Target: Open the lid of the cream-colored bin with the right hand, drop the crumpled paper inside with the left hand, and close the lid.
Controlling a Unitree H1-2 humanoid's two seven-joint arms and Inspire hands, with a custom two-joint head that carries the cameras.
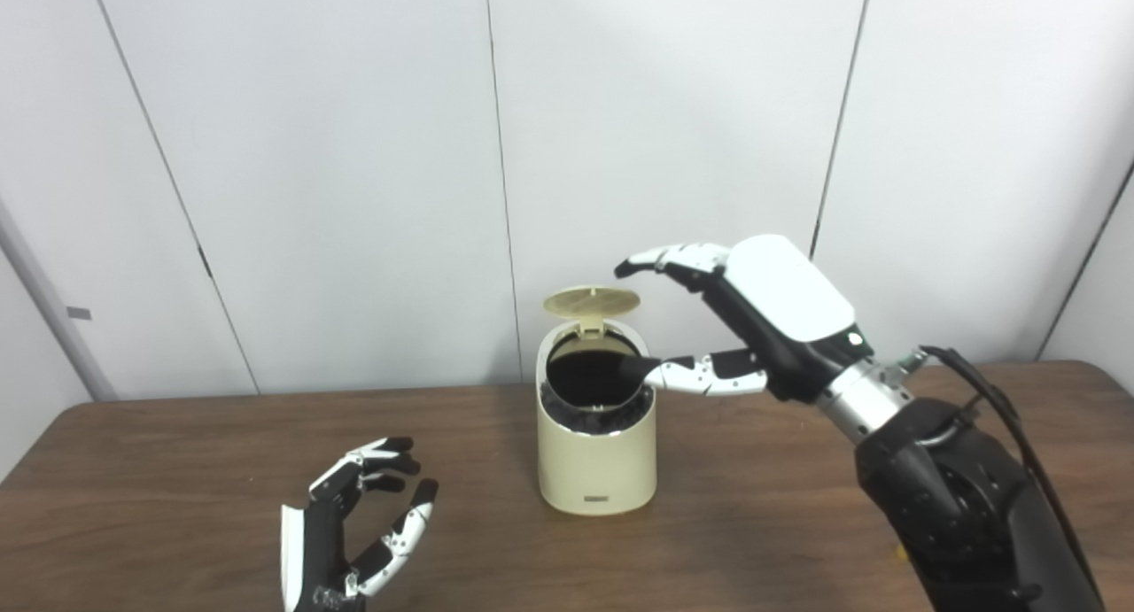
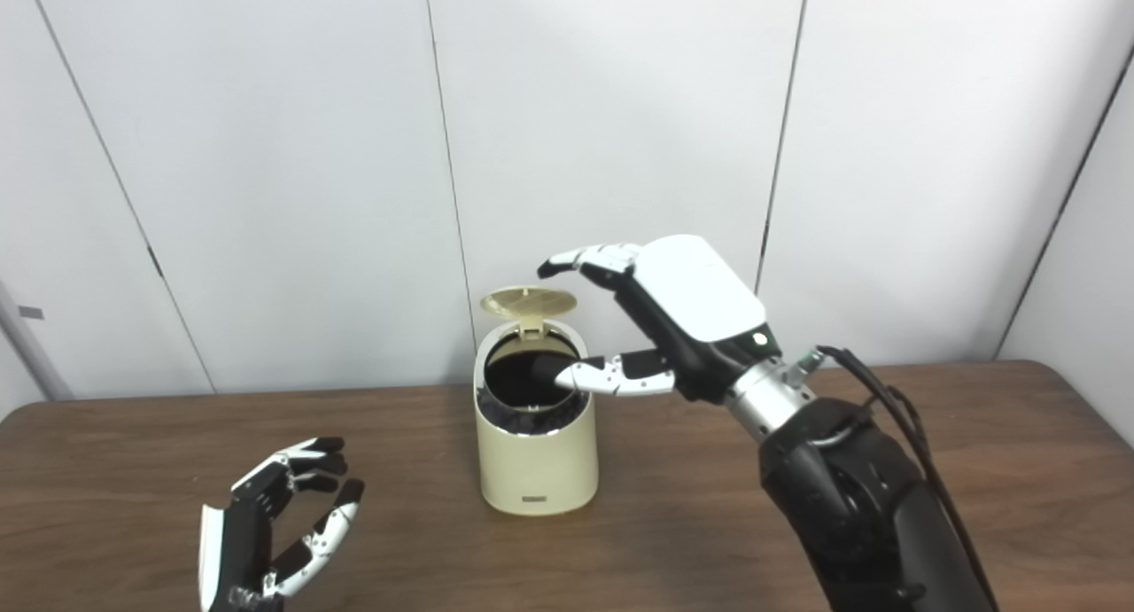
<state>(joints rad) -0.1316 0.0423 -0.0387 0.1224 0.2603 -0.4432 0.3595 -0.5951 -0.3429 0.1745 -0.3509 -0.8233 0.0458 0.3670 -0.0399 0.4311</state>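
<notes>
Lid (image 1: 592, 301) already up, hinged back and standing open above the far rim of the bin (image 1: 596, 457), so the first step looks done. Dark liner visible round the mouth, inside too black to tell whether anything lies at the bottom. No crumpled paper to be seen anywhere: none on the table (image 1: 177, 470), none in either hand. Judged from that, either dropped in already or simply out of view; cannot tell which. Closing the lid clearly still to come. Bin standing upright near the middle of the table, a little toward the far edge. Right hand (image 1: 753, 329) raised beside the bin on its right, holding nothing, fingers (image 1: 673, 258) stretched toward the lid's edge and spread well apart from the thumb (image 1: 700, 375), which reaches across the right rim of the mouth; thumb tip over the opening, touching the rim or just clear of it, not possible to say. Fingertips near the lid but seemingly a little short of it. Left hand (image 1: 354, 523) low at the near left of the table, palm turned inward, fingers loosely curled yet apart, empty, well apart from the bin.
</notes>
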